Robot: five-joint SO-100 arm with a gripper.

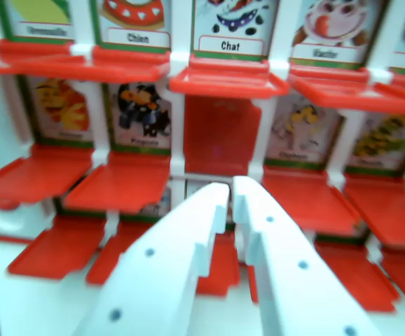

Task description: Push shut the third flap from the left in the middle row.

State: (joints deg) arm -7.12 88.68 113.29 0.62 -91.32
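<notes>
Facing the shut red flap, white fingers nearly together.

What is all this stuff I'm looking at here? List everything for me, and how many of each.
game board: one, white frame, fills the view.
open flaps: many, red, lying flat in three rows; edges cut off, so no exact count.
shut flap: one, red, upright in the middle row, just above the pincer tips.
picture cards: several; top row has labels "Chien" and "Chat", others blurred; middle row shows cartoon animals such as a dark one at the wrist view's left.
pincer: one, white, two fingers rising from the bottom edge, tips nearly together, holding nothing.
</notes>
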